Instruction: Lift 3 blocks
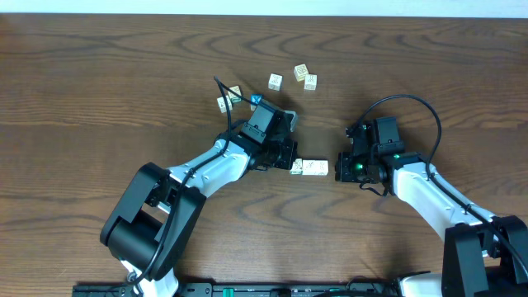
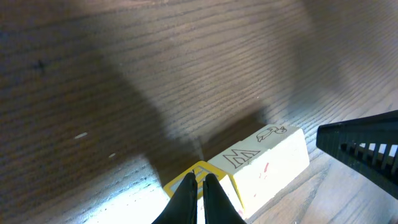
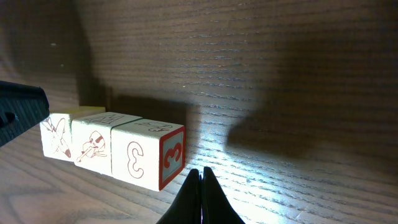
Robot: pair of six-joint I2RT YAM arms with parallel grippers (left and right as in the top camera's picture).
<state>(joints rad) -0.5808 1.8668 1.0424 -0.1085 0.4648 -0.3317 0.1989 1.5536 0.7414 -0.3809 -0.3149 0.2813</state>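
Note:
Three cream blocks lie end to end in a short row (image 1: 310, 168) on the table between my two grippers. In the right wrist view they are the block with a red 3 (image 3: 146, 155) and two picture blocks (image 3: 93, 146) (image 3: 58, 137). My right gripper (image 3: 202, 174) (image 1: 337, 170) is shut, its tips just beside the red-framed end face. The left gripper (image 2: 199, 182) (image 1: 289, 164) is shut too, its tips against the yellow-framed end face (image 2: 221, 186) of the row (image 2: 267, 162). Neither gripper has anything between its fingers.
Other cream cubes (image 1: 223, 105) lie scattered behind the left arm (image 1: 275, 81) (image 1: 301, 72) (image 1: 310, 82) (image 1: 235, 93), with a small blue cube (image 1: 255, 100) by the left wrist. The right gripper's black finger (image 2: 367, 146) shows at the right of the left wrist view.

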